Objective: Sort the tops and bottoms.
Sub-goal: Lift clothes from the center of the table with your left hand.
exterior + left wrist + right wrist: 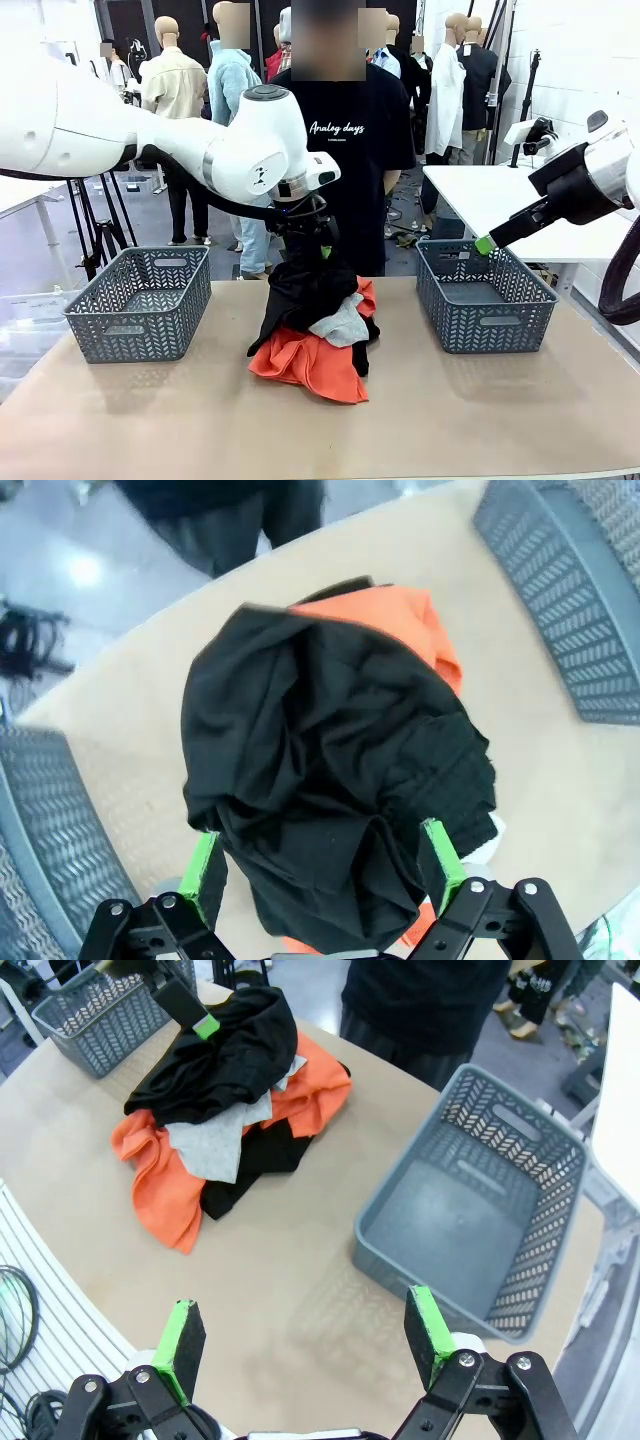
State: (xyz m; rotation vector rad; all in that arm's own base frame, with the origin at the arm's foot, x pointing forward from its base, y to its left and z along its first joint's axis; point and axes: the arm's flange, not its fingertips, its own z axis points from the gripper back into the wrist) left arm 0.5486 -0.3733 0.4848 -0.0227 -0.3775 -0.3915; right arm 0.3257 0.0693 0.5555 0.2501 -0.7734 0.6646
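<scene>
The left gripper (322, 862) held its fingers (205, 865) wide open around the black bottom (320, 740), uppermost on the clothes at the middle of the table (500, 430), seemingly to grasp it first. The orange top (300, 365) and the grey top (345, 325) lay beneath. The right gripper (305, 1335) hovered open and empty.
</scene>
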